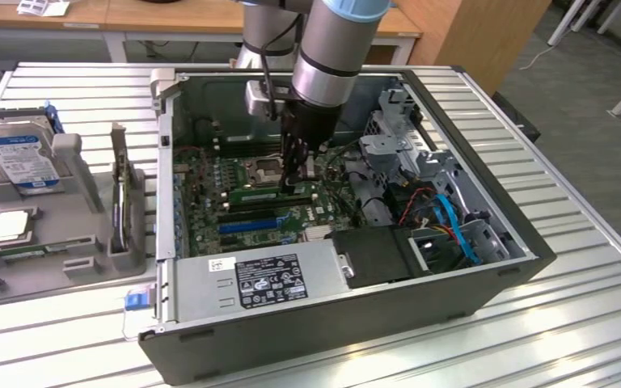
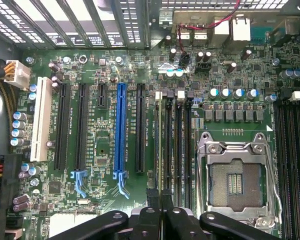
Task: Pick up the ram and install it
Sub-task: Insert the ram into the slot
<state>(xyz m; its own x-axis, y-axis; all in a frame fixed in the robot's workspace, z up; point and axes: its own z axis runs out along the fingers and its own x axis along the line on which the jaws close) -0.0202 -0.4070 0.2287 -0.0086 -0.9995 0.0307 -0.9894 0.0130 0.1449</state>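
The ram (image 1: 262, 195) is a thin green stick that hangs just over the motherboard inside the open computer case (image 1: 322, 335). My gripper (image 1: 297, 184) reaches straight down from the arm and is shut on it. In the wrist view the ram (image 2: 157, 150) shows edge-on as a narrow green strip running away from my gripper (image 2: 158, 212). It lines up with the outermost of the black memory slots (image 2: 177, 150), beside the empty processor socket (image 2: 237, 182). Whether it is seated in the slot cannot be told.
A grey fixture on the exterior view's left holds a blue-labelled hard drive (image 1: 19, 153) and a square silver processor chip (image 1: 9, 226). The power supply (image 1: 256, 279) and a drive cage with blue and red cables (image 1: 451, 218) crowd the case. A blue expansion slot (image 2: 121, 130) lies beside the memory slots.
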